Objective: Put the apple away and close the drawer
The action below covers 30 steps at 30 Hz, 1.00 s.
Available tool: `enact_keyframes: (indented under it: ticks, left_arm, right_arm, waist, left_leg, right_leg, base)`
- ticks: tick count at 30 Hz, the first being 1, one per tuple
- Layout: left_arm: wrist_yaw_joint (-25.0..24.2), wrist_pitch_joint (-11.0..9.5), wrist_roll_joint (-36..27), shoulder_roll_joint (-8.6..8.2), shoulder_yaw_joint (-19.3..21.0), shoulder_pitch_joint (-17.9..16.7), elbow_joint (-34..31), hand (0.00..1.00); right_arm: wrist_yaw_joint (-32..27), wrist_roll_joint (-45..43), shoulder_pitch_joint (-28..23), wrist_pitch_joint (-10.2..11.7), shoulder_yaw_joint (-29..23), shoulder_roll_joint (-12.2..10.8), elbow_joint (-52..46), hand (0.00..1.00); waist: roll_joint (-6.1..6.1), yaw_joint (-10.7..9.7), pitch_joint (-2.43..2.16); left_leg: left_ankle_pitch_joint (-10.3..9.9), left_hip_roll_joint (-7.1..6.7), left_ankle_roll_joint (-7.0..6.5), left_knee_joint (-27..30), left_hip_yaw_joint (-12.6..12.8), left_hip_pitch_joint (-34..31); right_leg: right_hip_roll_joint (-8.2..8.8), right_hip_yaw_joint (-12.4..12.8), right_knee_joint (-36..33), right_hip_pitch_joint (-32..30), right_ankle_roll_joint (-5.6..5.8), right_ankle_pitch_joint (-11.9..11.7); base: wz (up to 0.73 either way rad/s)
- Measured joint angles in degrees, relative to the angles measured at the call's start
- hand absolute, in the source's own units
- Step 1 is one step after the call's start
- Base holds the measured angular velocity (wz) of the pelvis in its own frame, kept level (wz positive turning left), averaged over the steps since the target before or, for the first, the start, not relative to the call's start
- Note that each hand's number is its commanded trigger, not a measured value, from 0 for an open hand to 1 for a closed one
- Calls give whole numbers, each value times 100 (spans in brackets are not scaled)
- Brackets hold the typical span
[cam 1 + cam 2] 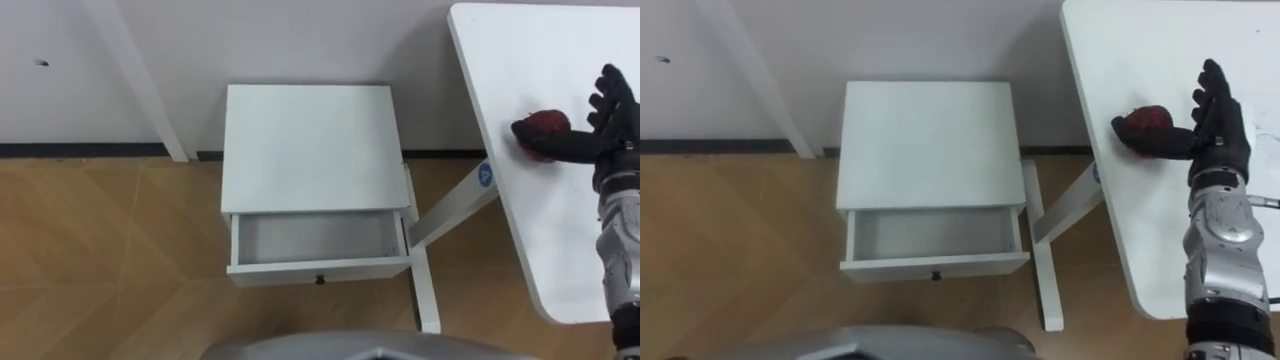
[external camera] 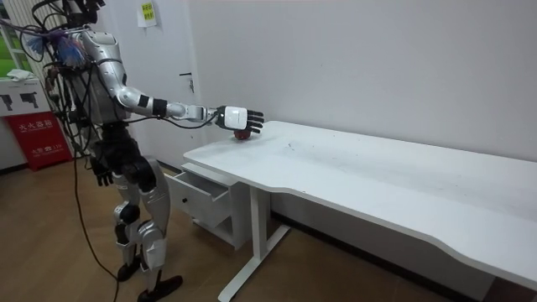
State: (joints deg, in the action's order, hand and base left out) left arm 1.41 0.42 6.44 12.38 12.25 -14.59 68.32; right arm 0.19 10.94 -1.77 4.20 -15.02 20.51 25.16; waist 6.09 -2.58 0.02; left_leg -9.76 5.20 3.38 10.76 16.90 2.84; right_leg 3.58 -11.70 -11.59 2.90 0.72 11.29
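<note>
The right hand (image 1: 1217, 128) is stretched out over the white table (image 1: 1140, 235), fingers spread and nearly straight, its thumb lying along the red apple (image 1: 1150, 119) (no grasp around it). The apple rests on the table near its end. Beside it, the cabinet's drawer (image 1: 933, 236) stands open.

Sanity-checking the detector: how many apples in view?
1. The apple sits on the table near its edge, against the thumb of the right hand. The views show no spot where another could be hidden.
</note>
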Motion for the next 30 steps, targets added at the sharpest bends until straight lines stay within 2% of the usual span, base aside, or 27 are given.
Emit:
enact_keyframes:
  ticks: [9,13,14,15,16,17,21,25,30]
  left_arm:
    - [-61,2,142,57,0,13,-15,0]
    - [-62,49,188,78,-2,32,-13,0]
    - [-62,53,192,80,-2,32,-15,0]
    - [-64,63,199,80,-4,30,-14,0]
    - [-67,87,203,80,-9,31,-15,0]
    - [-67,94,203,81,-9,31,-19,0]
    - [-67,95,204,82,-10,18,-19,0]
    - [-25,94,203,82,-12,18,-11,0]
    - [64,93,201,81,-18,16,32,0]
  right_arm:
    - [222,-47,3,0,13,1,234,0]
    - [390,-356,72,35,10,4,546,2]
    - [409,-427,73,34,9,3,556,40]
    - [439,-541,73,33,9,3,557,51]
    - [464,-659,73,26,9,3,562,86]
    - [474,-688,73,26,11,3,570,100]
    - [426,-885,130,35,-103,4,655,100]
    - [388,-936,234,153,-337,4,999,100]
    - [338,-1014,291,148,-386,4,1091,100]
  waist:
    - [-5,-3,-1]
    - [-2,-18,-4]
    - [-3,-17,-3]
    - [-3,-14,-3]
    - [-6,-11,-1]
    - [-6,-10,-1]
    - [-4,-10,-10]
    - [-4,-8,-13]
    - [-8,-4,-13]
  left_leg:
    - [0,-2,0,11,-57,-16]
    - [0,0,-1,23,-127,-26]
    - [0,2,-1,27,-129,-27]
    - [0,3,-1,46,-131,-28]
    - [-1,3,-2,61,-132,-31]
    - [-3,2,-6,67,-136,-34]
    - [-11,7,-18,99,-143,-65]
    - [-13,6,-18,99,-164,-12]
    - [-13,8,-17,97,-194,-16]
  right_leg:
    - [-2,-17,6,7,0,0]
    - [3,-93,2,26,-2,-1]
    - [2,-95,1,29,-3,-2]
    - [3,-100,1,39,-3,-2]
    - [4,-104,4,53,-3,-2]
    - [3,-103,6,57,-3,-2]
    - [-6,-102,84,59,-4,-5]
    - [-13,-103,96,129,-2,-10]
    - [-19,-110,93,137,-7,-13]
  base:
    - [1]
    - [6]
    - [0]
    - [3]
    - [4]
    - [4]
    - [0]
    - [1]
    - [0]
